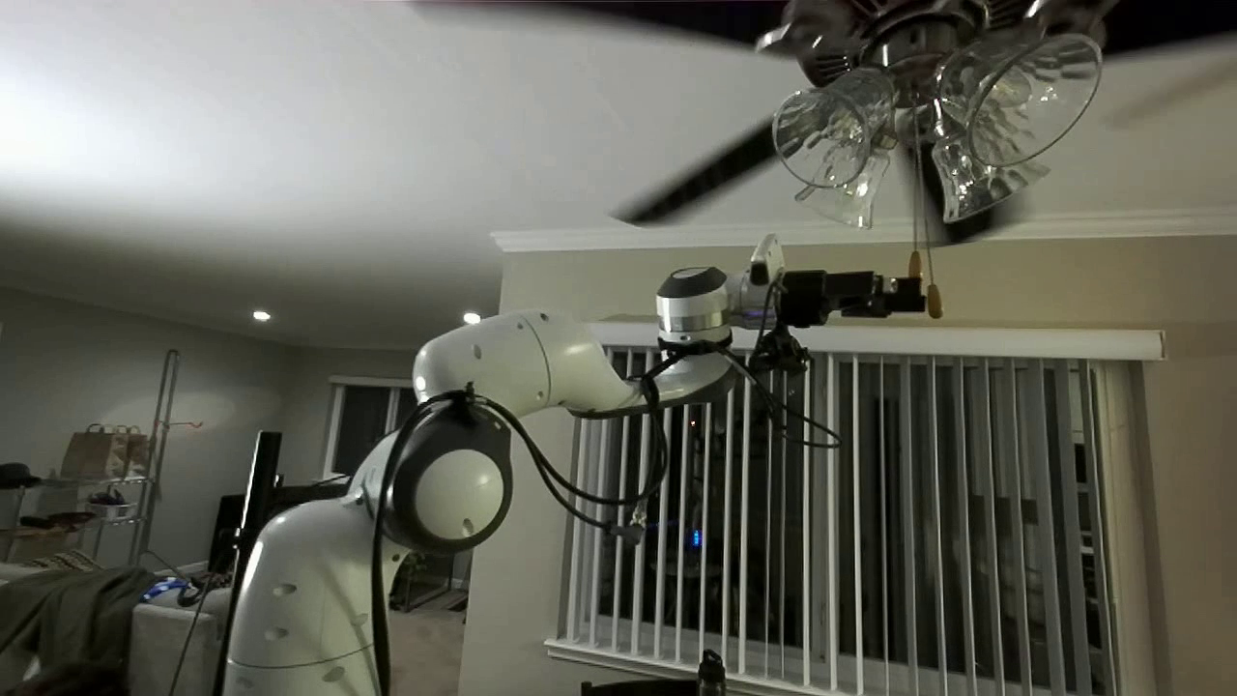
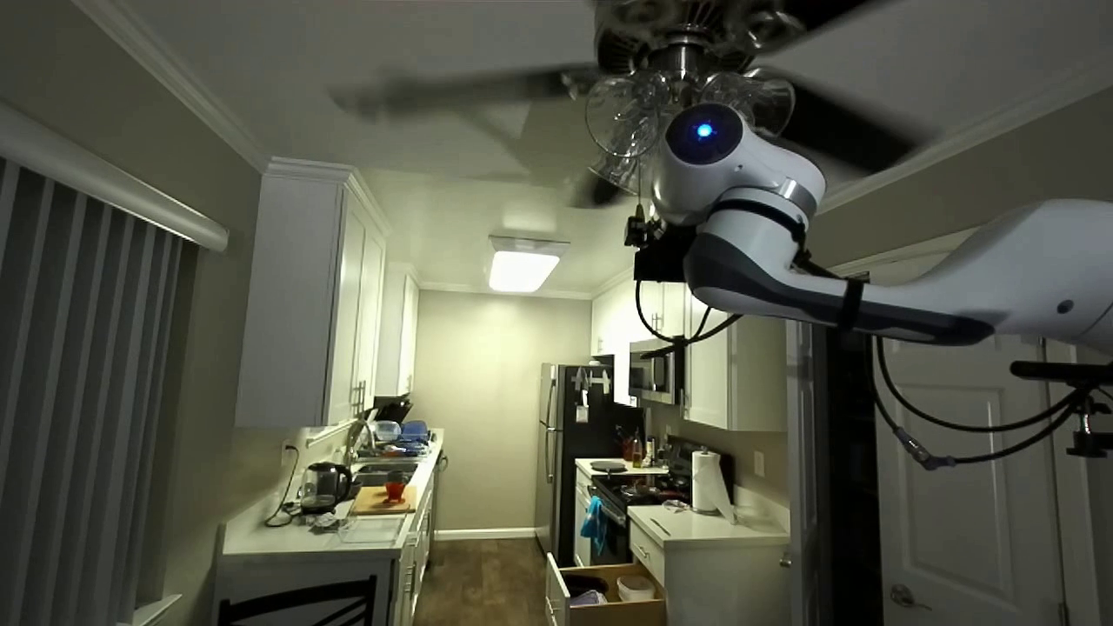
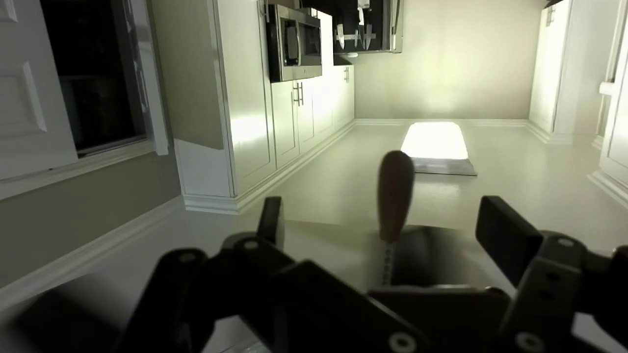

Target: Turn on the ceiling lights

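Observation:
The ceiling lights (image 1: 976, 126) are clear bell-shaped glass shades under a dark-bladed fan, unlit; they also show in an exterior view (image 2: 630, 109), partly behind the arm. Two thin pull chains (image 1: 917, 193) hang from them. Each ends in a wooden knob, one a little higher (image 1: 915, 264) and one lower (image 1: 934, 302). My gripper (image 1: 908, 294) is level beside the knobs. In the wrist view, which is upside down, the gripper (image 3: 387, 220) is open. One knob (image 3: 395, 191) and its chain (image 3: 387, 264) appear between the spread fingers, touching neither. The second knob does not show there.
The fan blades (image 1: 710, 174) are motion-blurred above the gripper. Vertical blinds (image 1: 850, 522) cover the window below the arm. A lit kitchen ceiling panel (image 2: 524, 265) and upper cabinets (image 2: 300, 287) are farther back. Cables (image 1: 570, 493) hang from the arm.

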You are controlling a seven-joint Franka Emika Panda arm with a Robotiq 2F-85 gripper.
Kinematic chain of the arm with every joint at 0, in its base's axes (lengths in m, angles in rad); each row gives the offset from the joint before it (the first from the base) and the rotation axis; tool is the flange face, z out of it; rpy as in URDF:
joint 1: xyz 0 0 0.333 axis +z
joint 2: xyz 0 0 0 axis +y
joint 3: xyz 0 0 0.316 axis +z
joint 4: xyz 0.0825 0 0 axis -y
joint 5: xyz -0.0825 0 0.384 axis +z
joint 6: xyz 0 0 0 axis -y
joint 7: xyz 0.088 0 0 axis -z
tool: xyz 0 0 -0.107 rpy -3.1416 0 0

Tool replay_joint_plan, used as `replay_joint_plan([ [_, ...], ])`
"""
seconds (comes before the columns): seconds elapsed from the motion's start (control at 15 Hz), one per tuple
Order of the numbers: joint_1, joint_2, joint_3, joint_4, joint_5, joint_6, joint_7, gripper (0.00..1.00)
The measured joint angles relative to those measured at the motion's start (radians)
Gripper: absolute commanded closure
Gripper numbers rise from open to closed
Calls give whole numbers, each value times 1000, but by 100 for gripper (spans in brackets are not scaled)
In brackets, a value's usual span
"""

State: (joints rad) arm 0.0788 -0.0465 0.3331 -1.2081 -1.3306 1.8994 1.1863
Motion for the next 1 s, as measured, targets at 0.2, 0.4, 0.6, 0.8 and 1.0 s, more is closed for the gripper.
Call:
replay_joint_plan([
  [0.2,18,44,-10,55,-17,-12,0,18],
  [0.4,18,78,-11,103,-23,-22,0,40],
  [0.6,18,104,-11,144,-29,-32,0,59],
  [0.8,20,124,-10,176,-45,-43,0,80],
  [1.0,26,139,-9,200,-53,-58,0,94],
])
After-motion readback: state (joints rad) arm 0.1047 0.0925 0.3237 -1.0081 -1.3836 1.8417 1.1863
